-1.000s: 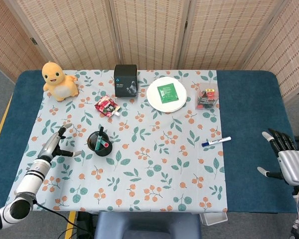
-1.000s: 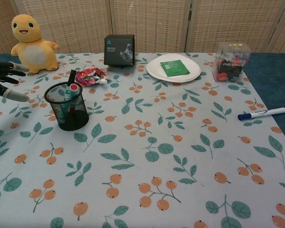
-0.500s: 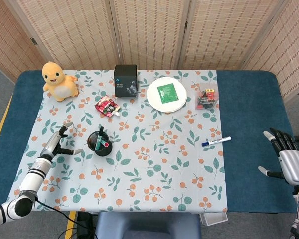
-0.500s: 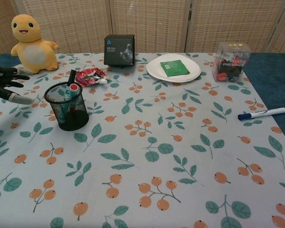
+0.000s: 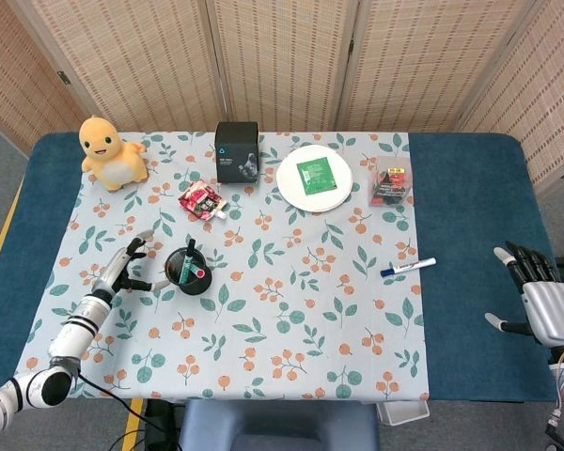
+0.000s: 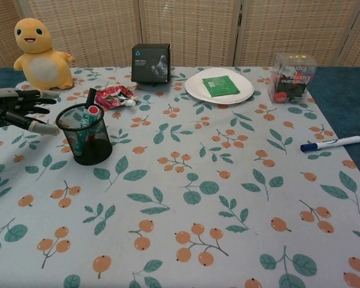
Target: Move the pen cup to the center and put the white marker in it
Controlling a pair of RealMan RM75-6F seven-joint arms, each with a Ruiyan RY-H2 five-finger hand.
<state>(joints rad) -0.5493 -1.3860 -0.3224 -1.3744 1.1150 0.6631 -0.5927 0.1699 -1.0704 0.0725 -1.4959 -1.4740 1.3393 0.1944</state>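
The black mesh pen cup [image 5: 191,272] [image 6: 86,135] stands left of the table's middle, with a green pen and a red-capped pen in it. Just to its left my left hand [image 5: 124,270] [image 6: 18,108] is open, fingers spread toward the cup and a short gap away from it. The white marker with a blue cap [image 5: 407,267] [image 6: 330,143] lies flat on the cloth near its right edge. My right hand [image 5: 545,305] hangs open over the table's blue right end, far from the marker; only the head view shows it.
A yellow plush toy [image 5: 112,152] sits at the back left. A black box [image 5: 237,150], a red snack packet [image 5: 202,199], a white plate [image 5: 314,178] holding a green packet, and a clear box [image 5: 392,181] line the back of the table.
My left hand has moved right toward the pen cup, closing most of the gap. The right hand, cup and marker have stayed put.
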